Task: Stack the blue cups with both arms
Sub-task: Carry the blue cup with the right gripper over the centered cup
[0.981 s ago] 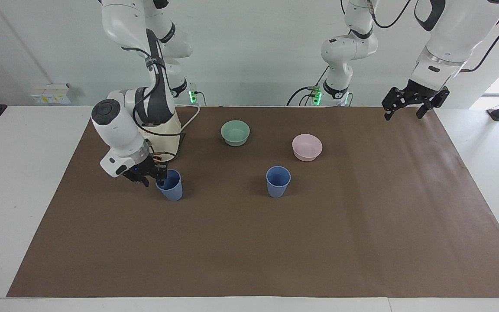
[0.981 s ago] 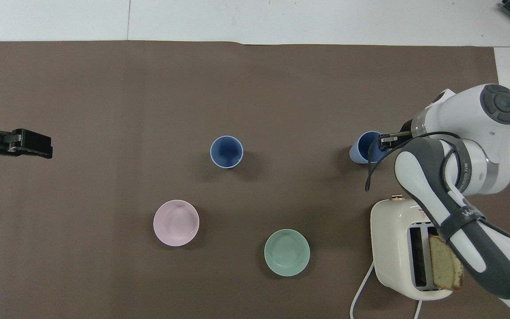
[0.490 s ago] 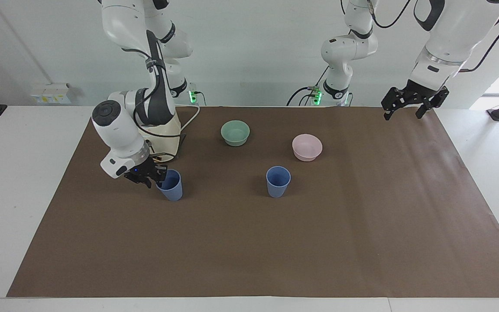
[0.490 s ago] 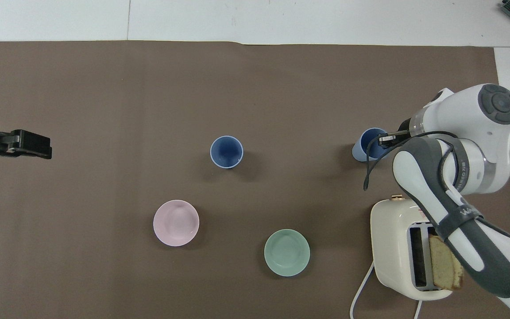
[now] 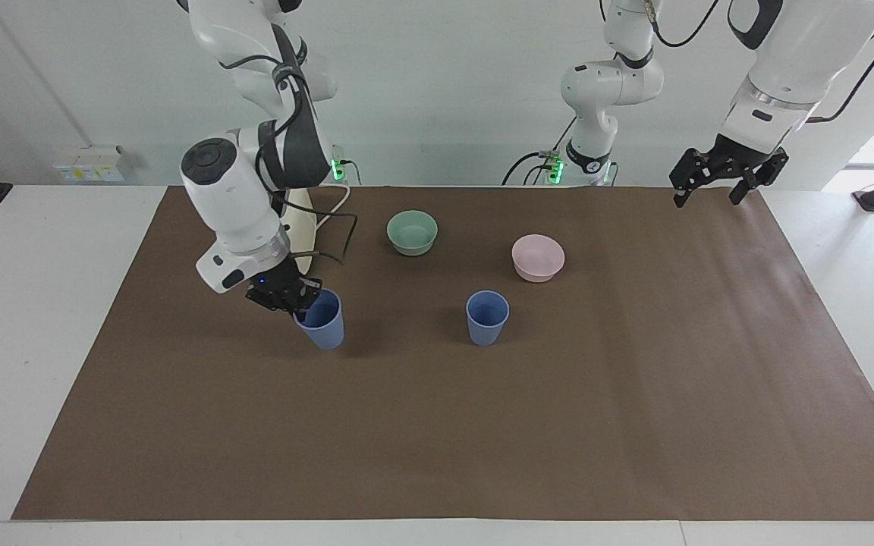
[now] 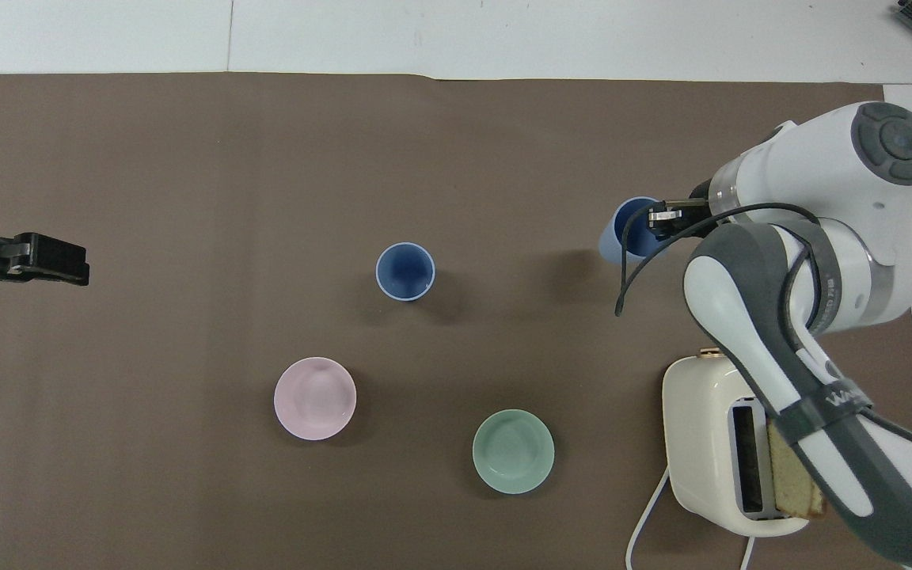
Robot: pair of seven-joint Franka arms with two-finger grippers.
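Two arms, right gripper (image 5: 294, 300) pinching tilted blue cup (image 5: 323, 322) rim, left gripper (image 5: 718, 182) hanging open

a white table (image 5: 35, 318) under a brown mat (image 5: 482, 425), against a pale wall (image 5: 444, 83).

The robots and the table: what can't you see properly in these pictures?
- Toaster: facing view, mostly hidden by the right arm; overhead view, the arm crosses its slots.
- Held blue cup: the right tool covers part of its rim in both views.
- Left arm: overhead view, cut off by the edge; only the left tool shows.
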